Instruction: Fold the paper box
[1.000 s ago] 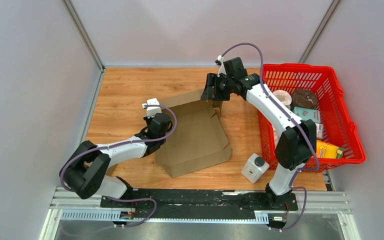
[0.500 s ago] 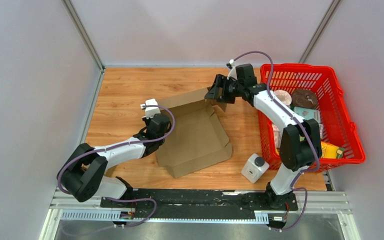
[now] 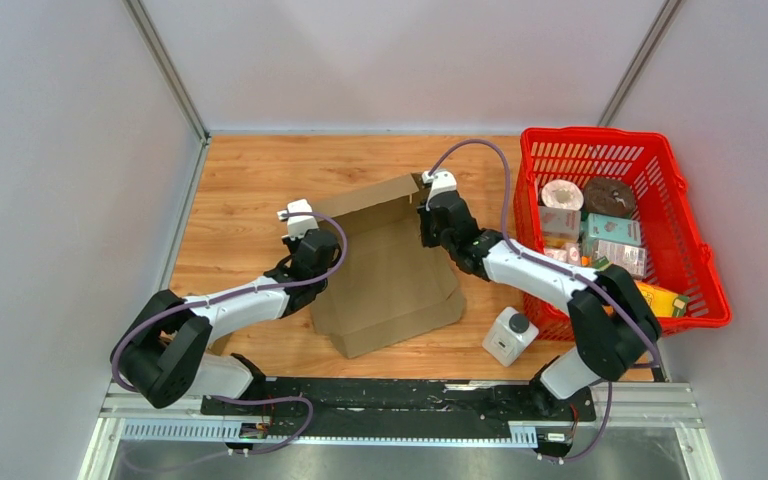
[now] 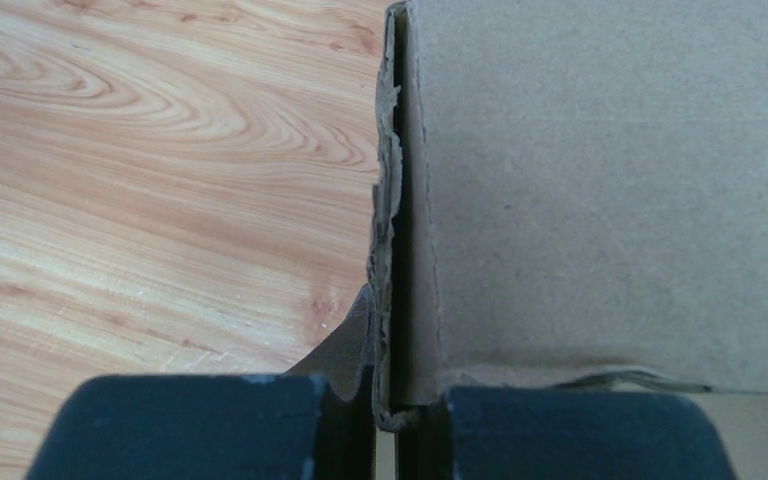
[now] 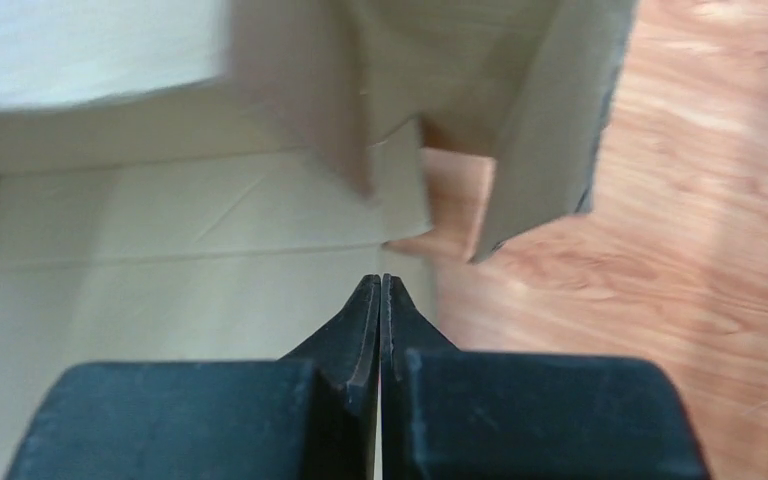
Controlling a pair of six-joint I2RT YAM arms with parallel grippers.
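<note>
The labels on the packets (image 3: 612, 230) in the red basket (image 3: 590, 131) were too small for me to read, and the paper box (image 3: 390, 275) showed me only plain brown card. The box lay open in the middle of the desk (image 3: 250, 175) with its far flap standing up. My left hand (image 4: 385, 405) was clamped on the ragged top edge of the box's left wall, the card pinched between both fingers. My right hand (image 5: 381, 295) was pressed together on nothing. Its tips hung over the box floor by the far right corner, where the side flaps stood loose. Bare wood lay open left of the box and along the far edge. On the right only a strip of desk parted the box from the basket, and a white container (image 3: 508, 335) sat just off the box's near right corner.
</note>
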